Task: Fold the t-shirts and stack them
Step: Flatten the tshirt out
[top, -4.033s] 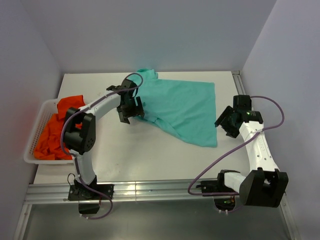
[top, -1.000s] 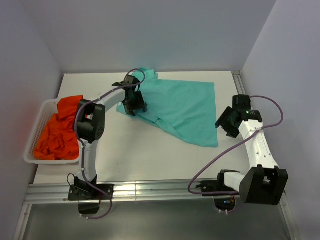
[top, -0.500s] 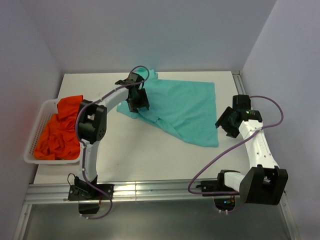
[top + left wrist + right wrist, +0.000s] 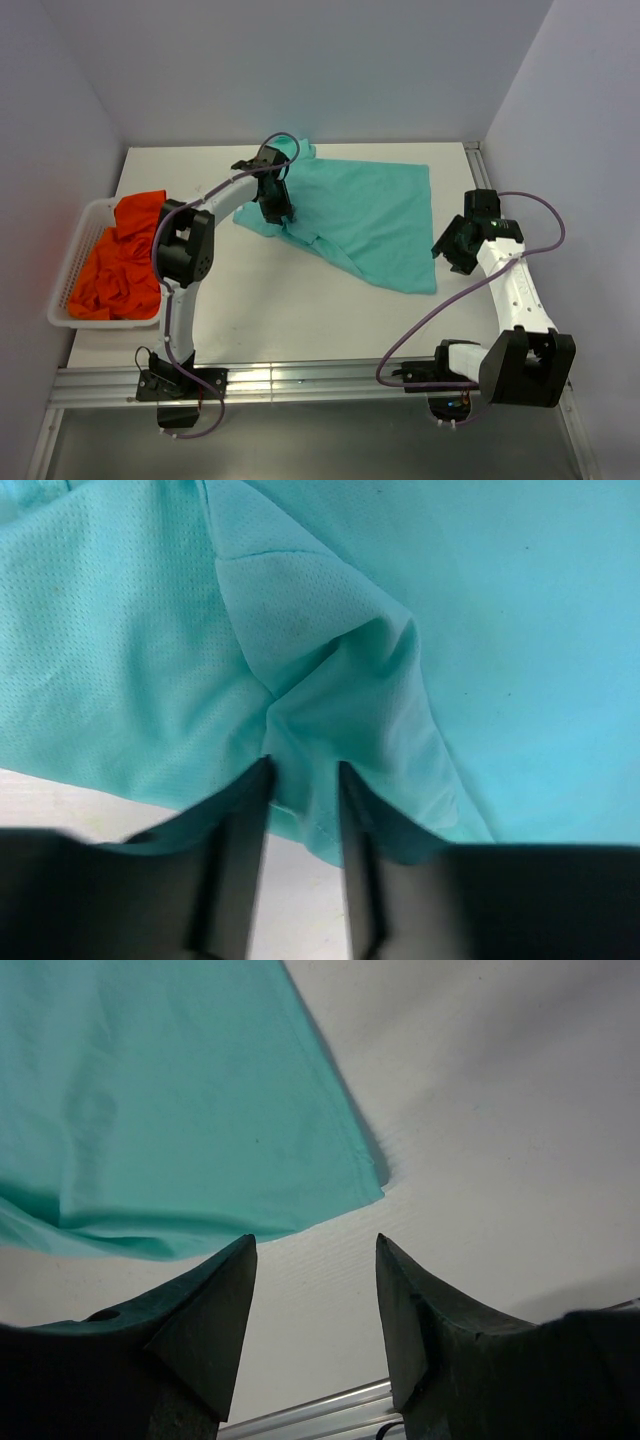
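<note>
While my left gripper (image 4: 303,770) sits down on the cloth in the upper middle of the overhead view, its two fingers stand close together on either side of a raised fold of the teal t-shirt (image 4: 370,215). In the left wrist view that fold runs up from between the fingertips toward the centre of the frame, and the fabric puckers around it. A narrow gap shows between the fingers, with the shirt's edge and a strip of white table (image 4: 300,310) in it, and I cannot tell whether the fold is truly clamped or only bracketed.

My right gripper (image 4: 315,1245) is at the right of the overhead view, just beside the shirt's right edge. Its fingers are spread apart and hold nothing. In the right wrist view only bare table lies between them, and the shirt's hemmed corner ends just above the fingertips, slightly right of centre.

The teal shirt lies spread over the upper centre of the table, one corner pointing toward the lower right and a bunched part at its upper left, where my left gripper works.

The orange-red t-shirts (image 4: 115,260) are heaped in the white basket (image 4: 62,290) at the left edge of the overhead view, well apart from both grippers.
</note>
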Tool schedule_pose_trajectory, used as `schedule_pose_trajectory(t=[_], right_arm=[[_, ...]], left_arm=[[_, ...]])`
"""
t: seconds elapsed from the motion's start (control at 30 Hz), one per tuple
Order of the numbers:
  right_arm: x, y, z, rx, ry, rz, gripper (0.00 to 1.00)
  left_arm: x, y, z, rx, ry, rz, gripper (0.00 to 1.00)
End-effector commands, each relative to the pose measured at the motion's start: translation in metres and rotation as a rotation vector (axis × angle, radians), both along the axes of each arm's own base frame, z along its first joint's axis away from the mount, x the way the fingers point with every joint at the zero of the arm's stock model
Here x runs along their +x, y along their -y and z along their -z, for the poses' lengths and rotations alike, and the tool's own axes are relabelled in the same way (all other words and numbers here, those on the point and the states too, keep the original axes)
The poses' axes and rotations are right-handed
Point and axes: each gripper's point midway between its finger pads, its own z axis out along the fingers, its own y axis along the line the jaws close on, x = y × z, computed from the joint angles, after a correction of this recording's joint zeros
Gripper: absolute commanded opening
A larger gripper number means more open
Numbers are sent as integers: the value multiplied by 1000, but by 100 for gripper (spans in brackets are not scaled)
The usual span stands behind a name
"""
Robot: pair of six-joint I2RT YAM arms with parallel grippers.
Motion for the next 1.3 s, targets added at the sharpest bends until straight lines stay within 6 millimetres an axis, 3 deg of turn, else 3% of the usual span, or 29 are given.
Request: schedule_pose_trajectory(t=[0.0, 0.17, 0.3, 0.4, 0.43, 0.6, 0.73, 0.77, 0.97, 1.07, 1.27], right_arm=[[5, 2, -1, -22, 19, -8, 58], [6, 3, 0, -22, 18, -7, 50], [7, 2, -1, -21, 21, -7, 48], [7, 2, -2, -21, 23, -7, 48], [7, 2, -2, -21, 24, -7, 47], [8, 1, 0, -11, 24, -8, 47], [8, -2, -1, 3, 26, -17, 46], [8, -3, -2, 6, 28, -15, 46], [7, -9, -2, 38, 31, -32, 46], [4, -11, 1, 42, 29, -41, 46], [2, -18, 1, 53, 43, -62, 46]], left_arm=[[4, 5, -3, -1, 10, 7, 35], [8, 3, -5, 10, 13, 0, 2], [13, 0, -25, 23, 48, -5, 0], [12, -2, -56, 29, 77, -3, 0], [19, -9, -75, 58, 125, -28, 0], [3, -22, -111, 81, 155, -44, 0], [-33, -31, -124, 143, 129, -37, 0], [-41, -32, -136, 136, 149, -37, 0], [-104, -47, -137, 228, 79, -23, 0], [-134, -52, -134, 262, 39, -26, 0], [-206, -61, -104, 279, -98, -48, 1]])
